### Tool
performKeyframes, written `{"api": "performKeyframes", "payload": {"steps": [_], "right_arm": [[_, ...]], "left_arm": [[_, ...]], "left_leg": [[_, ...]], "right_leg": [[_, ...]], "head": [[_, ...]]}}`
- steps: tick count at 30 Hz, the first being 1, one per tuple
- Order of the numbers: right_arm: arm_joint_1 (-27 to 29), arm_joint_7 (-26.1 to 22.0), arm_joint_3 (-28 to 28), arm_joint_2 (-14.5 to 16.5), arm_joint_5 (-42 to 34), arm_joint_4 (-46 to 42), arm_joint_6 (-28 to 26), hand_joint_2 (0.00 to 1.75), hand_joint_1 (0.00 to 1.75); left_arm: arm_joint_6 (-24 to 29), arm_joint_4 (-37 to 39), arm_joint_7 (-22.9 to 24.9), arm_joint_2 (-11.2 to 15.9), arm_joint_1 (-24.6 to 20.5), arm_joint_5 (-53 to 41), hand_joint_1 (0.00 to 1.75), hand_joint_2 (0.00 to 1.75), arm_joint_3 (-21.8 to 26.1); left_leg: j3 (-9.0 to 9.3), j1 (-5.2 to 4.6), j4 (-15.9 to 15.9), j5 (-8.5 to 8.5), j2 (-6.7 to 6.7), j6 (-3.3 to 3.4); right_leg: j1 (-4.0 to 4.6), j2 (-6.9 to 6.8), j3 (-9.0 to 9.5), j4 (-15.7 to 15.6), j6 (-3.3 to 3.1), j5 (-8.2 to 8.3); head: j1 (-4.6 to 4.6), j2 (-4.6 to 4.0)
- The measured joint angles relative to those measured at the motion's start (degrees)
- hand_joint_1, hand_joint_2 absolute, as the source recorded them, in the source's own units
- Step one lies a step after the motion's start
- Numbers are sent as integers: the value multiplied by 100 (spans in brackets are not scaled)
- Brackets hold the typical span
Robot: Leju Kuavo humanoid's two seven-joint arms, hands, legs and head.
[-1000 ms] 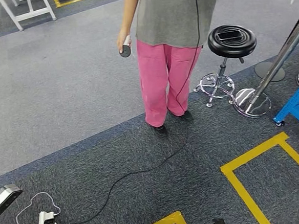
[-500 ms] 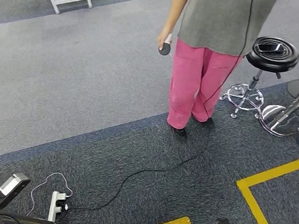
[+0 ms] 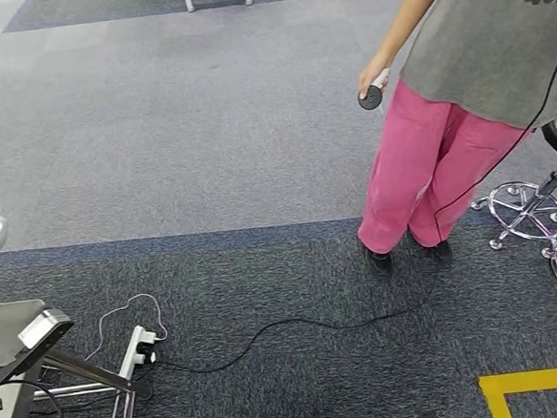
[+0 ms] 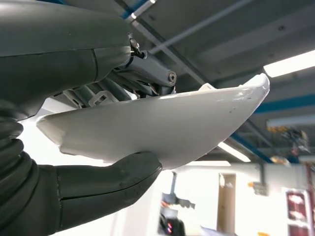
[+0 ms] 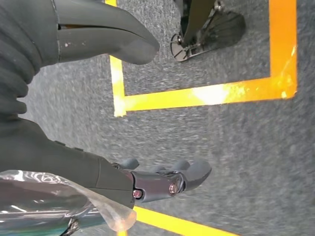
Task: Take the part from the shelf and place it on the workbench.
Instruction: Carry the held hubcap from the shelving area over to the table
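Ahead on the carpet (image 3: 183,130), open floor runs wide to the left. One person (image 3: 464,110) stands right, holding a round controller (image 3: 372,97); one black cable (image 3: 306,324) crosses to one power strip (image 3: 137,351). Left hand (image 4: 89,123) grips the white part (image 4: 163,125), thumb under, fingers over. Right hand (image 5: 111,113) hangs spread, holding nothing, above yellow floor tape (image 5: 208,96).

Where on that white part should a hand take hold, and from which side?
Judging by the left wrist view, the thick middle of the white part looks best. It is a long, shallow shell tapering to thin tips, so the middle should balance. The left hand holds it that way, thumb on one broad face and fingers on the other, coming in across a long edge.
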Motion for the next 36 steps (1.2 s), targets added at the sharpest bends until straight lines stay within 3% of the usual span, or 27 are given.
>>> {"api": "performKeyframes", "payload": {"steps": [2,4,6,8,10,12,13,15,17,18,19,20,22,23,24,26,28,30,32,34,35,36], "right_arm": [[6,-8,-10,-3,3,-2,4,175,0],[10,-9,-20,-3,6,-2,5,175,0],[6,-9,-27,-3,13,-2,4,175,0],[-1,-9,-32,-3,19,-2,2,175,0],[-6,-8,-34,-3,25,-2,0,175,0],[-13,-6,-37,-2,39,-4,-2,175,0],[-21,-5,-38,-2,47,-6,-3,175,0],[-40,-7,-39,-1,56,-10,-4,175,0],[-32,-8,-40,-1,58,-11,-5,175,0],[-18,-5,-42,-1,66,-11,-5,175,0],[-2,-2,-44,-1,78,-11,-5,175,0],[7,1,-52,-1,99,-11,-5,175,0],[7,4,-75,-1,148,-11,-5,175,0],[3,4,-86,-2,166,-12,-5,175,0],[2,4,-93,-2,176,-13,-6,175,0],[4,9,-107,-3,186,-12,-7,175,0],[4,15,-124,1,195,-11,-7,175,0],[3,16,-137,3,198,-15,-9,175,0],[4,16,-145,1,202,-17,-11,175,0],[7,19,-149,1,203,-17,-10,175,0],[9,21,-150,2,203,-16,-9,175,0],[10,24,-150,3,204,-16,-9,175,0]], "left_arm": [[34,21,2,0,-43,5,175,175,-28],[46,44,3,0,-31,9,175,175,-54],[55,61,9,5,-16,11,175,175,-67],[69,65,15,18,-16,15,175,175,-69],[90,66,19,31,-19,19,175,175,-69],[107,67,26,38,-2,25,175,175,-67],[113,67,29,43,15,28,175,175,-63],[127,67,35,50,18,31,175,175,-59],[137,67,35,44,6,31,175,175,-62],[138,68,36,37,9,32,175,175,-65],[138,69,36,32,16,35,175,175,-66],[139,72,37,29,22,39,175,175,-66],[140,76,40,26,26,49,175,175,-66],[141,78,43,25,26,53,175,175,-66],[143,80,46,23,21,55,175,175,-67],[150,83,52,19,22,57,175,175,-68],[158,84,54,19,43,58,175,175,-68],[165,85,56,25,41,60,175,175,-67],[171,87,59,21,20,62,175,175,-68],[172,97,61,7,29,62,175,175,-70],[172,103,61,2,38,62,175,175,-71],[172,108,61,-2,41,62,175,175,-71]], "left_leg": [[-355,5,742,-342,275,-39],[-588,24,1210,-456,335,-58],[-415,29,857,-164,382,-51],[-16,-17,76,157,606,-10],[187,-87,-330,216,796,64],[183,-117,-354,183,730,134],[189,-107,-369,184,662,165],[214,-77,-403,189,534,226],[224,-64,-411,187,412,268],[224,-67,-410,185,341,281],[227,-72,-410,182,264,287],[231,-76,-409,181,177,288],[250,-76,-408,176,4,283],[255,-72,-406,172,-74,273],[246,-68,-395,167,-150,256],[203,-33,-389,180,-293,188],[169,2,-393,199,-390,108],[84,-9,-207,79,-132,51],[-192,-8,394,-232,228,2],[-503,24,1035,-465,321,-46],[-555,40,1137,-447,334,-66],[-494,52,1010,-322,357,-79]], "right_leg": [[27,-190,27,-5,-46,-29],[40,-377,49,-3,-55,-62],[45,-544,91,-2,-41,-102],[61,-690,153,0,-5,-157],[84,-808,189,-2,50,-201],[94,-931,226,-18,115,-231],[87,-923,239,-11,151,-262],[65,-663,133,242,200,-434],[49,-330,-242,936,212,-736],[48,-269,-471,1321,210,-857],[49,-244,-648,1574,205,-886],[49,-229,-742,1635,195,-803],[48,-134,-605,1104,158,-350],[40,22,-459,723,133,-141],[25,178,-312,377,117,-10],[23,358,-159,80,97,20],[38,233,-104,15,63,27],[31,60,-42,-54,-4,44],[39,-122,10,-90,-54,34],[47,-300,36,-90,-65,3],[48,-388,49,-89,-61,-14],[47,-471,68,-88,-52,-33]], "head": [[-19,0],[-19,0],[-19,0],[-20,0],[-23,0],[-26,0],[-22,0],[-5,0],[21,0],[28,0],[28,0],[28,0],[28,0],[28,0],[25,0],[21,0],[22,0],[-1,0],[-28,0],[-31,0],[-32,0],[-32,0]]}}
